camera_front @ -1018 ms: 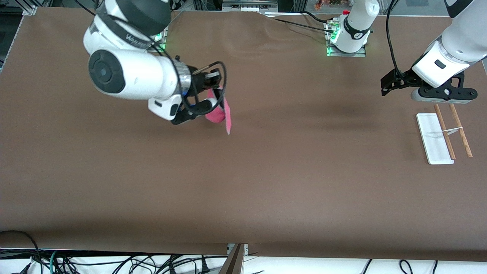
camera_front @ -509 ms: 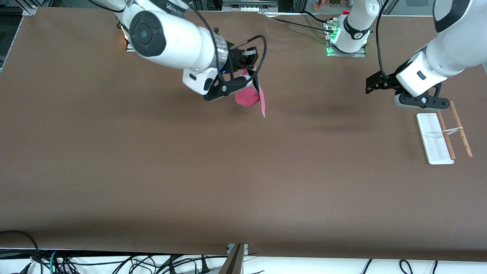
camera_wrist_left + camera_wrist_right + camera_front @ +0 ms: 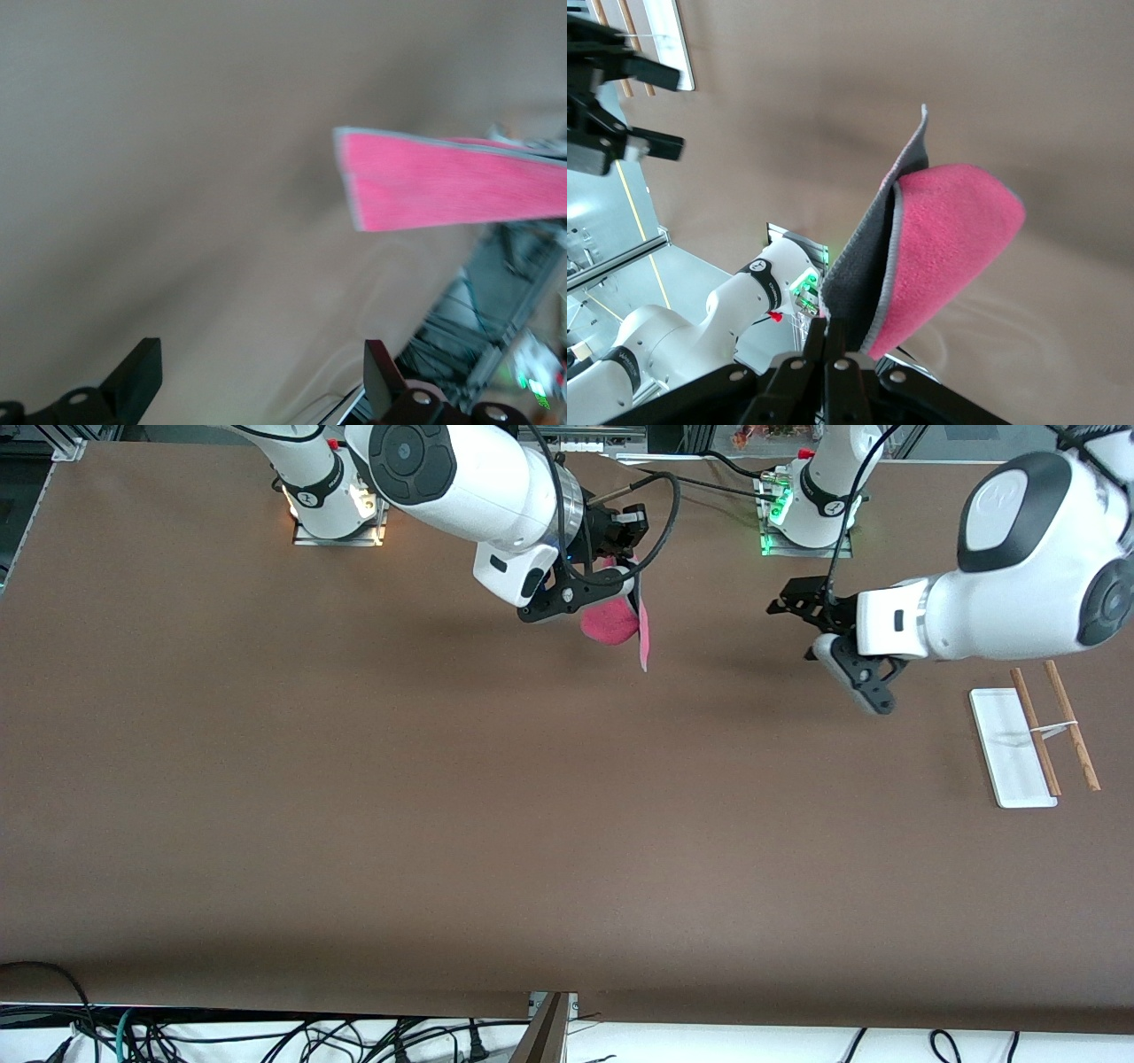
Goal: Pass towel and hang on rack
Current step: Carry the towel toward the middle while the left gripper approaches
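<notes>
The pink-red towel hangs folded, its dark grey underside showing, from my right gripper, which is shut on its top edge over the middle of the table near the arms' bases. The right wrist view shows the pinch on the towel. My left gripper is open in the air between towel and rack, turned toward the towel and apart from it. In the left wrist view the gripper holds nothing, and the towel hangs ahead of it. The rack lies at the left arm's end of the table.
The brown table cover spreads wide around both arms. The arm bases stand along the edge farthest from the front camera. Cables lie under the edge nearest that camera. The right wrist view also shows the left gripper and the rack.
My right arm has carried the towel toward the left arm's end and toward the bases. My left arm has left the spot over the rack and swung toward the towel.
</notes>
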Controlling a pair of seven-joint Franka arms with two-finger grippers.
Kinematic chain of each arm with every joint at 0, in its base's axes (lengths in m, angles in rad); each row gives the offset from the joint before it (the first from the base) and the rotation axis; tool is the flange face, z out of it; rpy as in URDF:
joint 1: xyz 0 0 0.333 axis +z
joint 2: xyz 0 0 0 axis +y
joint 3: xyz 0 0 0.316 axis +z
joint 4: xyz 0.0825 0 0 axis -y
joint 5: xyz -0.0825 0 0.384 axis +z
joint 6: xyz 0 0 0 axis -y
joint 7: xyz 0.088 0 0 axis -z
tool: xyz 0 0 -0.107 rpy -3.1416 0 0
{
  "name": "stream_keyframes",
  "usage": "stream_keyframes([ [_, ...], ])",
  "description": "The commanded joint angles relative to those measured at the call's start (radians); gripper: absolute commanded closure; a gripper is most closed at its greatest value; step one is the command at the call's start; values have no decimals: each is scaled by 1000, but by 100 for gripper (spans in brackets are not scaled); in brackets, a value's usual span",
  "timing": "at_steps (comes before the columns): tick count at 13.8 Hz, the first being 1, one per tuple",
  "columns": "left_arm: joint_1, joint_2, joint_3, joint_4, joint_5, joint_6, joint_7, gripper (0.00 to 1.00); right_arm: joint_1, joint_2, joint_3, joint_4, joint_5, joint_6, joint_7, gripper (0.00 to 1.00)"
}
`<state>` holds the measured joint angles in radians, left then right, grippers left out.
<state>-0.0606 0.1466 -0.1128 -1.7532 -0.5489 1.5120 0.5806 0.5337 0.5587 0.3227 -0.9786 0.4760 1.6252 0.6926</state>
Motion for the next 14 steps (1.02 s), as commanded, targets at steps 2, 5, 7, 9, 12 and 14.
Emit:
stream_keyframes([
  [2, 2, 120, -5, 15, -214, -6, 437, 0, 14, -19, -1, 9, 6, 5, 50, 100],
  [5, 2, 156, -7, -44, -359, 13, 707, 0, 14, -20, -1, 9, 6, 4, 79, 100],
  [7, 2, 153, -25, -151, -495, 72, 903, 0, 14, -20, -1, 9, 6, 5, 91, 100],
  [9, 1, 154, -59, -248, -632, 153, 1078, 0, 14, -20, -1, 8, 6, 4, 94, 100],
  [12, -1, 160, -111, -307, -739, 200, 1170, 0, 14, -20, -1, 8, 6, 5, 94, 100],
  [14, -4, 162, -125, -310, -784, 201, 1177, 0, 14, -20, -1, 8, 6, 5, 94, 100],
])
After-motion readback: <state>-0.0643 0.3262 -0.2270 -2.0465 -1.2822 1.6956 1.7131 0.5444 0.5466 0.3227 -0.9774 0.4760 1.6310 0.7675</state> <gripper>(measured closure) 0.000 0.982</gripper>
